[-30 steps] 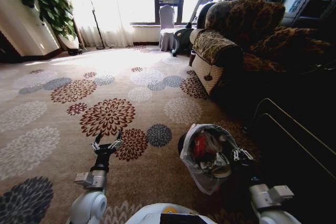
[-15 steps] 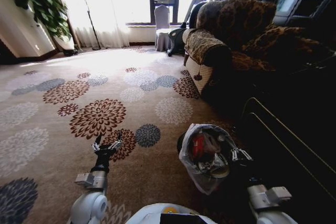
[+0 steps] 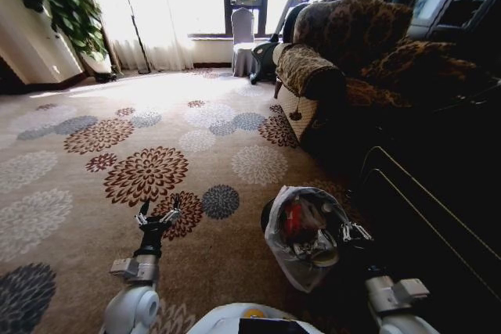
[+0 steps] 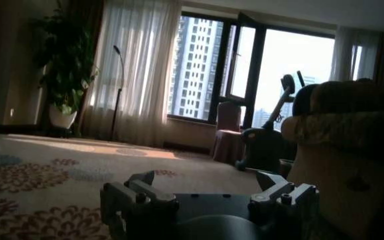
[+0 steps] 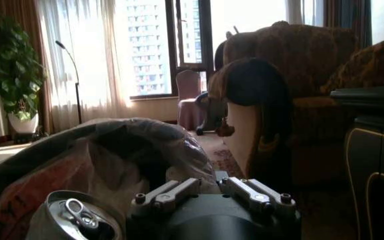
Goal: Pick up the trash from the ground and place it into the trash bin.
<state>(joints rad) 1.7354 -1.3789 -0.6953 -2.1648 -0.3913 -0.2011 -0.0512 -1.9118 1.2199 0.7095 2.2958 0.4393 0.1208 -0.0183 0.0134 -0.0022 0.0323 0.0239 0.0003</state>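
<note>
The trash bin point(image 3: 274, 249) stands on the carpet just ahead of me on the right, black with a pale plastic liner. Inside it lies trash: a red-labelled piece point(image 3: 290, 217) and a silvery can point(image 5: 76, 220) with its pull-tab up. My right gripper point(image 3: 356, 232) hangs at the bin's right rim, shut, and the liner point(image 5: 105, 145) bulges right in front of it point(image 5: 215, 181). My left gripper point(image 3: 157, 216) is held low over the carpet to the left of the bin, well apart from it. It point(image 4: 209, 186) is open with nothing between its fingers.
A brown patterned sofa point(image 3: 344, 52) stands ahead on the right. Dark furniture with a pale edge point(image 3: 423, 201) is close by the bin. Flowered carpet point(image 3: 149, 174) stretches ahead and left. A chair point(image 3: 243, 37), an exercise machine point(image 3: 270, 56) and a plant point(image 3: 66, 5) are by the window.
The whole head view has shifted slightly, so the camera moved. Both grippers keep their places relative to the bin.
</note>
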